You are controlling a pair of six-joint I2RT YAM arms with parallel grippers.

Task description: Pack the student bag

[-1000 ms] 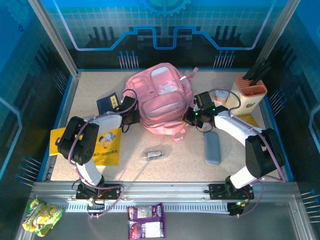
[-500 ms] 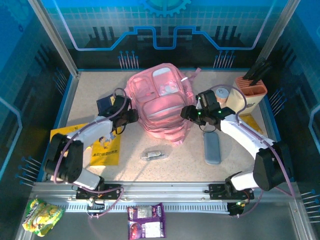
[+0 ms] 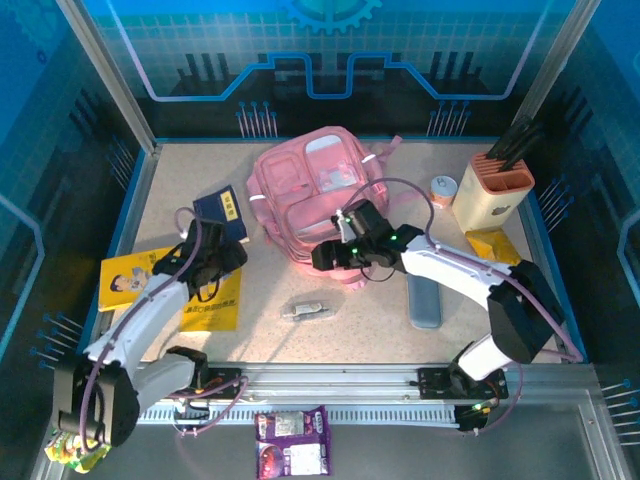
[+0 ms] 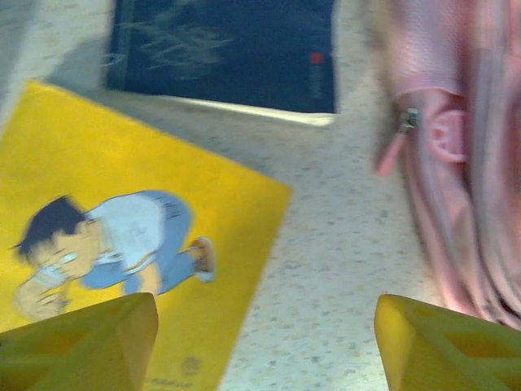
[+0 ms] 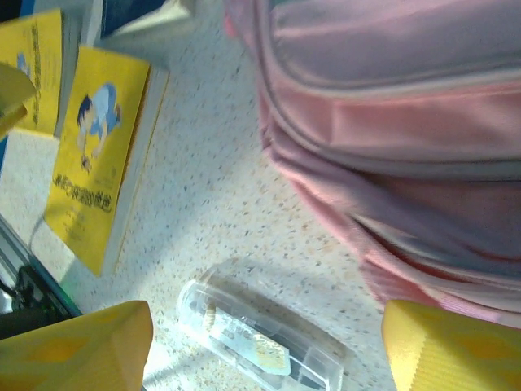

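Observation:
The student bag [image 3: 315, 195] is a soft pink backpack lying at the back middle of the table; it also shows as the pink fabric of the bag [image 4: 456, 163] and the bag's lower edge [image 5: 391, 122]. My left gripper [image 3: 224, 257] is open to the left of the bag, over the edge of a yellow book [image 4: 122, 228], with nothing between the fingers of the left gripper [image 4: 260, 350]. My right gripper [image 3: 325, 258] is open just in front of the bag. A clear plastic case [image 5: 260, 342] lies on the table below the right gripper [image 5: 264, 350], not held.
A dark blue book [image 3: 222, 210] lies behind the yellow book [image 3: 165, 285]. The clear case [image 3: 308, 309] sits mid-table, and a grey pencil case [image 3: 424, 297] to its right. A cream pen holder [image 3: 490, 190], a small jar [image 3: 443, 190] and a yellow item [image 3: 492, 243] stand at the right.
Both grippers were shut at the bag's sides and have opened. The left arm has drawn back toward the yellow book. The right arm has swung left to the bag's front.

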